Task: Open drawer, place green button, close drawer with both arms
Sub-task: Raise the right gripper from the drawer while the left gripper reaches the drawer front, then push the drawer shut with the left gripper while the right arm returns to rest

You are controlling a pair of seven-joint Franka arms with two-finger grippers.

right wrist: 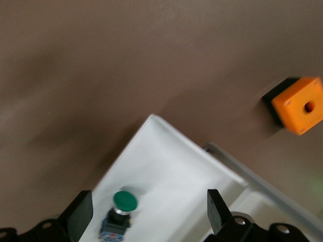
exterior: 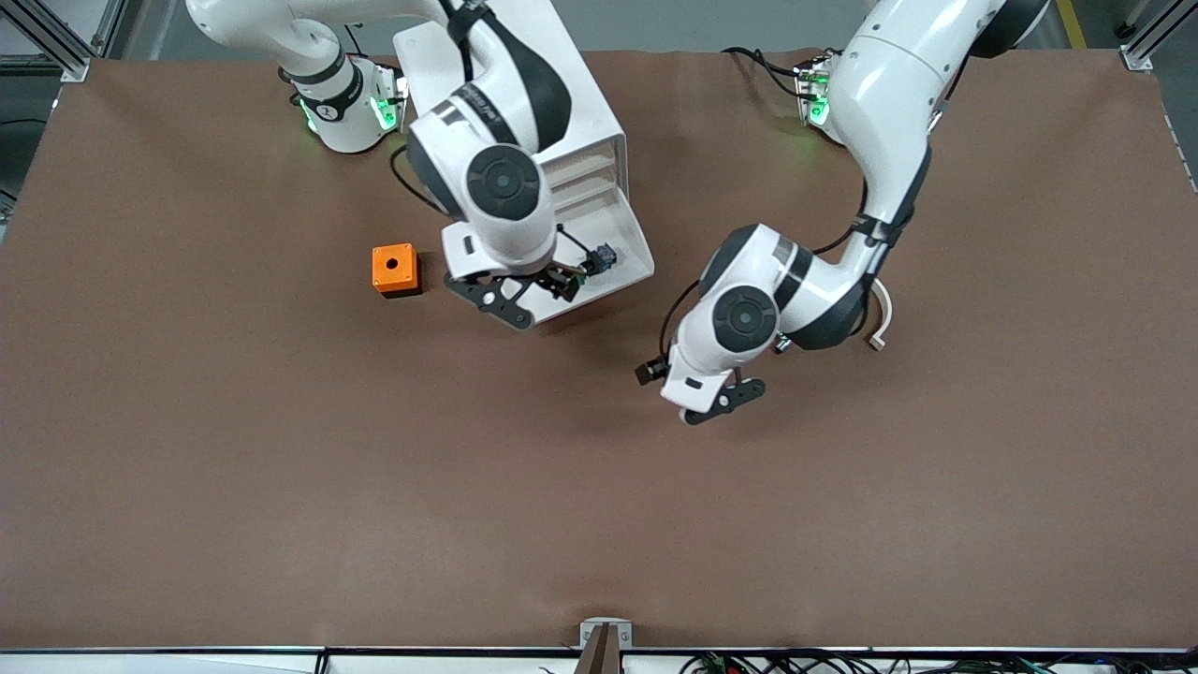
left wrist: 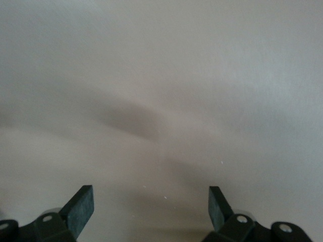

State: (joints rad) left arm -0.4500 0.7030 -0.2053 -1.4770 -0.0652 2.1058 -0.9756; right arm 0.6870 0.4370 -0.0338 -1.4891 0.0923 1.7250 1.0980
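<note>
The lowest drawer (exterior: 644,265) of the white cabinet (exterior: 571,94) is pulled out toward the front camera. The button (exterior: 602,258) lies inside it, and in the right wrist view its green cap (right wrist: 124,200) sits on the drawer's white floor (right wrist: 171,171). My right gripper (exterior: 527,292) is open over the drawer's front corner; in its wrist view (right wrist: 150,209) the button lies loose below, close to one finger (right wrist: 81,210). My left gripper (exterior: 725,401) is open and empty over bare table toward the left arm's end; its wrist view (left wrist: 151,201) shows only the mat.
An orange cube with a hole (exterior: 394,269) stands on the brown mat beside the drawer, toward the right arm's end, and shows in the right wrist view (right wrist: 300,105). The upper drawers are shut under the right arm.
</note>
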